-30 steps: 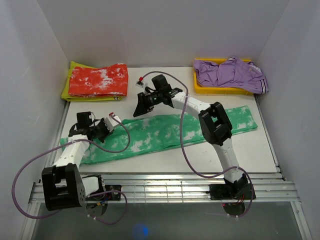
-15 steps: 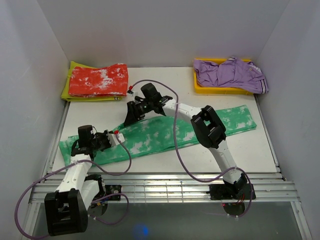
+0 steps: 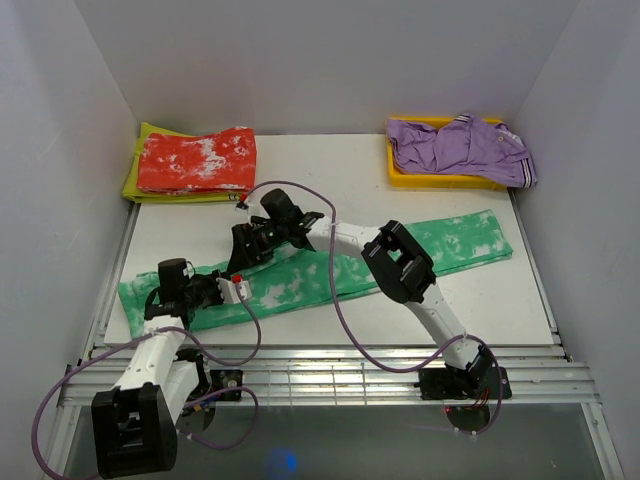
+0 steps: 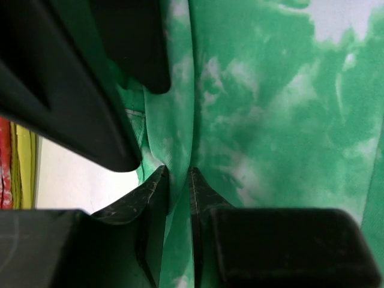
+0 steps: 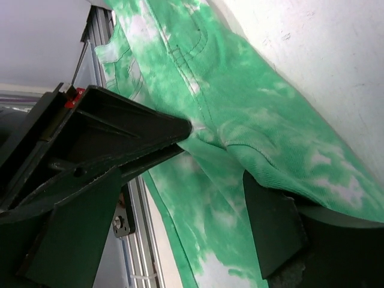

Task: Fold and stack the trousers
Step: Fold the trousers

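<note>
Basically flattening trousers [image 3: 300, 280] lengthwise on surface [image 3: 200, 225] | left claw [image 4: 175, 174] barely apart astride a cloth ridge, right claw [image 5: 219, 156] gaping | next, probably: pinch one end, fold over

Counter [image 3: 330, 190]: flat white board.

1. Bright green trousers [image 3: 290, 285] of soft cloth with white tie-dye blotches, laid out long and flat. They run aslant from the near-left edge to the right side.
2. Folded yellow-green cloth [image 3: 135, 180], far-left corner, bearing a folded red-and-white blotched garment [image 3: 197, 160].
3. Shallow yellow plastic tray [image 3: 440, 181], far-right corner, holding a crumpled purple garment [image 3: 460, 145].
</note>
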You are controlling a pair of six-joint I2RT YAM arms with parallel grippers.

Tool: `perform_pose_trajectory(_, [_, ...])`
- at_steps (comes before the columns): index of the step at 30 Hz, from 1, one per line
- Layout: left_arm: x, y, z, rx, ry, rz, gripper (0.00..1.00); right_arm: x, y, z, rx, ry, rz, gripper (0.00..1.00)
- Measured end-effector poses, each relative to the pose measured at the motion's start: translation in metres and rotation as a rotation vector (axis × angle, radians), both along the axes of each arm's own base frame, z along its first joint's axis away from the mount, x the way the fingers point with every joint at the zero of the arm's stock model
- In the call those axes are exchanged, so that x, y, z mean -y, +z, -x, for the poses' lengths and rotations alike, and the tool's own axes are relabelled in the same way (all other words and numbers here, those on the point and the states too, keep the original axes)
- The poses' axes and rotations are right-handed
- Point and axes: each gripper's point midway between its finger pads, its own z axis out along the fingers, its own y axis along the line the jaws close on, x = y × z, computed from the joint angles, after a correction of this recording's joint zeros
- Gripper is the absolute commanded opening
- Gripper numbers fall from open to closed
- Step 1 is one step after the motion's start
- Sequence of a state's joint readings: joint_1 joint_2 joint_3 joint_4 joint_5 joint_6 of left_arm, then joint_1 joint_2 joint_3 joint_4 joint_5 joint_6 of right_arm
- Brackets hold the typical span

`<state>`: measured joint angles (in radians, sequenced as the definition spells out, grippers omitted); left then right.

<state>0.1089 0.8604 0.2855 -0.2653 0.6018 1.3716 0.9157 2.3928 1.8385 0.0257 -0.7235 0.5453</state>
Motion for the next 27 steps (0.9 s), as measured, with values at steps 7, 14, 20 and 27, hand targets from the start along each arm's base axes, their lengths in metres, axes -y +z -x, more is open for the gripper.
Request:
perform_pose_trajectory(7, [0.001,-0.003,0.003,0.014,-0.031,-0.022,0.28,-0.005,-0.003,-0.014,0.025,-0.082,0.022,0.92])
perform_pose_trajectory(14, [0.002,-0.006,0.006,0.013,-0.047,-0.035,0.28,0.009,-0.013,-0.033,0.095,-0.226,0.094,0.93])
perform_pose_trajectory(20, [0.002,-0.009,0.008,0.004,-0.051,-0.038,0.31,0.009,-0.017,-0.036,0.109,-0.244,0.073,0.93])
perform_pose_trajectory(27, [0.002,-0.017,0.009,-0.032,-0.041,-0.024,0.41,-0.008,-0.002,-0.019,0.059,-0.202,-0.033,0.93])
